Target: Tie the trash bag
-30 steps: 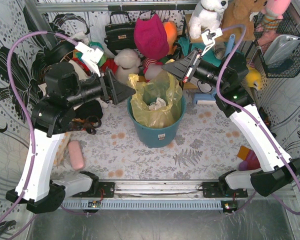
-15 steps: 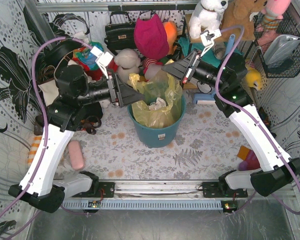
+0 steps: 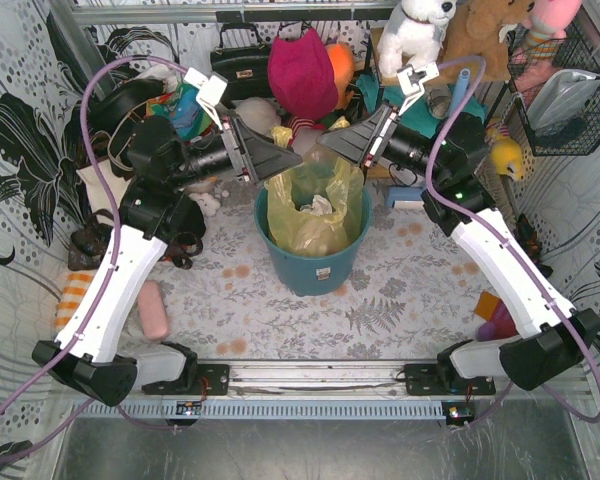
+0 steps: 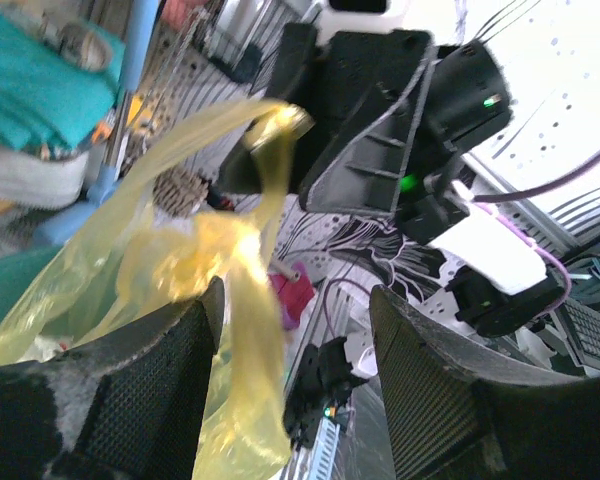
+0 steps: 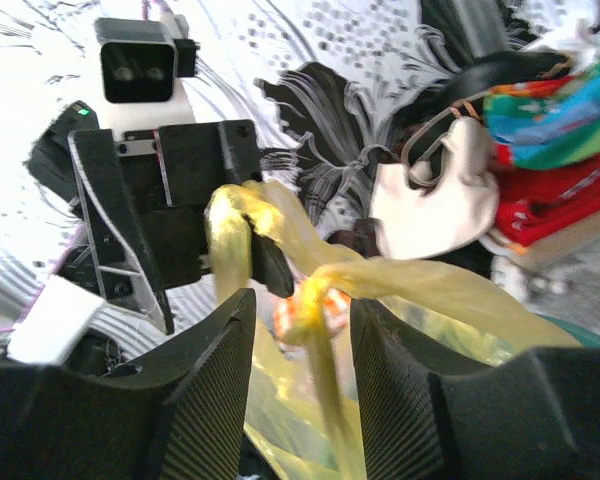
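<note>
The yellow-green trash bag (image 3: pixel 292 208) sits in a round teal bin (image 3: pixel 315 272), with crumpled white paper (image 3: pixel 317 208) inside. My left gripper (image 3: pixel 280 163) is over the bag's rear-left rim, and my right gripper (image 3: pixel 326 142) over its rear-right rim, tips close together. In the left wrist view the left gripper (image 4: pixel 295 295) is open, and a twisted bag strand (image 4: pixel 245 330) hangs by its left finger. In the right wrist view the right gripper (image 5: pixel 302 300) is open, and a bunched strand (image 5: pixel 320 300) passes loosely between its fingers. Another strand drapes over the left gripper's tip.
Plush toys, a black handbag (image 3: pixel 238 66) and clothes crowd the back wall behind the bin. A cream tote (image 5: pixel 430 195) lies at the left rear. A pink object (image 3: pixel 152 308) lies on the table at the left. A wire basket (image 3: pixel 570 95) hangs at the right.
My left arm has swung up and right, bringing its gripper from the bag's left side to the rear rim near the right gripper. The right gripper has stayed nearly in place.
</note>
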Tool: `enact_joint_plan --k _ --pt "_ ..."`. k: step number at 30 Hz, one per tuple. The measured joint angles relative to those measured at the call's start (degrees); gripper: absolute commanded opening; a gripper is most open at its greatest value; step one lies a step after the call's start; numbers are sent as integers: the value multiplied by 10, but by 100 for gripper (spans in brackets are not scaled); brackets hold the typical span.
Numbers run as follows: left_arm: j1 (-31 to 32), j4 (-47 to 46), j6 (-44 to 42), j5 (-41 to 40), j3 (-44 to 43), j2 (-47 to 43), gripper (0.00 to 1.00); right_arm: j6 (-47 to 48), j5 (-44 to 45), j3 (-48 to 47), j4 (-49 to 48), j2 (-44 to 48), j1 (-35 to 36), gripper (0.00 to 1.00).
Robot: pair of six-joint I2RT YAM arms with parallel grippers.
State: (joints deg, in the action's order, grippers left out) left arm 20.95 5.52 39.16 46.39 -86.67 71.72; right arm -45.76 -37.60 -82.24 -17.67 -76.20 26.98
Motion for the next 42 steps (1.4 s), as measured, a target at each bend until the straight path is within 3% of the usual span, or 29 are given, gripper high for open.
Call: enact_joint_plan --k 5,9,14,19,23,27,32,38,42 --pt "0 -93 32 -7 -10 -8 68 -69 -29 -29 -107 -47 0 35" --pt "0 -136 42 -16 -65 -1 67 -69 -22 -123 -93 -84 0 33" --pt "0 -157 27 -53 -106 -9 67 -16 26 -193 -55 -60 0 32" --pt "-1 -145 5 -111 -94 -29 67 27 81 -145 -27 12 0 31" --pt "-2 -146 7 -135 -53 -35 67 46 125 -52 -21 61 0 30" --pt "-7 -150 26 -143 -8 -27 67 60 160 7 2 72 0 30" --pt "-21 -178 66 -124 -16 17 67 75 183 13 31 72 0 29" --pt "-51 -294 179 -61 -97 95 67 90 172 -123 59 14 0 29" --pt "-57 -357 217 -49 -95 92 67 91 162 -170 57 3 0 29"
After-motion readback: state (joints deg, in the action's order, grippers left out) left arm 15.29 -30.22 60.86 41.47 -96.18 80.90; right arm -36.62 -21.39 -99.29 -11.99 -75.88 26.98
